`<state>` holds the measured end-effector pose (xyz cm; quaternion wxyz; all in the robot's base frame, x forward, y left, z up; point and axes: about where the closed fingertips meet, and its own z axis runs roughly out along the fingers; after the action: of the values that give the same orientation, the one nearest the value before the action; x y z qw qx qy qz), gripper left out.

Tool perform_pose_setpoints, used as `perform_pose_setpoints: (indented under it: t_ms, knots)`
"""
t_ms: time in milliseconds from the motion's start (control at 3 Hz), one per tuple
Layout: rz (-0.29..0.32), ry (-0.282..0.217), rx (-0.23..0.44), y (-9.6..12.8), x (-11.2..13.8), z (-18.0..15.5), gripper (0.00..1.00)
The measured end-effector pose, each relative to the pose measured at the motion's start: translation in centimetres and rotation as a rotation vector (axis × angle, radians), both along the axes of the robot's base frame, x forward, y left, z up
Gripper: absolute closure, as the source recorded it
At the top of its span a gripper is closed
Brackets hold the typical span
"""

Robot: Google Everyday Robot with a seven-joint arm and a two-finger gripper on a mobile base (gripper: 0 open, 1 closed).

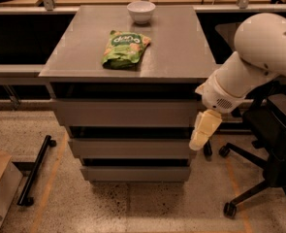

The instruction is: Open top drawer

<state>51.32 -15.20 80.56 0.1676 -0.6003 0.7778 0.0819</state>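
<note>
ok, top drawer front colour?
Plain grey top drawer, shown in camera view; gripper beside its right end.

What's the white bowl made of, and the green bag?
The bowl looks like glazed ceramic or plastic: white and smooth. The bag looks like thin plastic film: crinkled and printed. The tool, cream and plastic-looking, hangs by the top drawer's right end.

Dim, warm light; gripper (198, 141) pale right of shadowed drawers (128, 148)
</note>
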Motion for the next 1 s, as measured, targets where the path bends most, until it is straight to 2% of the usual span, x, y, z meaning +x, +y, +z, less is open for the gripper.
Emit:
perform_pose_setpoints:
  t_ms: [667, 1000]
  knots:
    - [-0.033, -0.037, 0.058, -0.5, 6.1, -3.2, 0.00]
    - [-0.041, -0.026, 0.099, -0.7, 8.6, -5.2, 0.00]
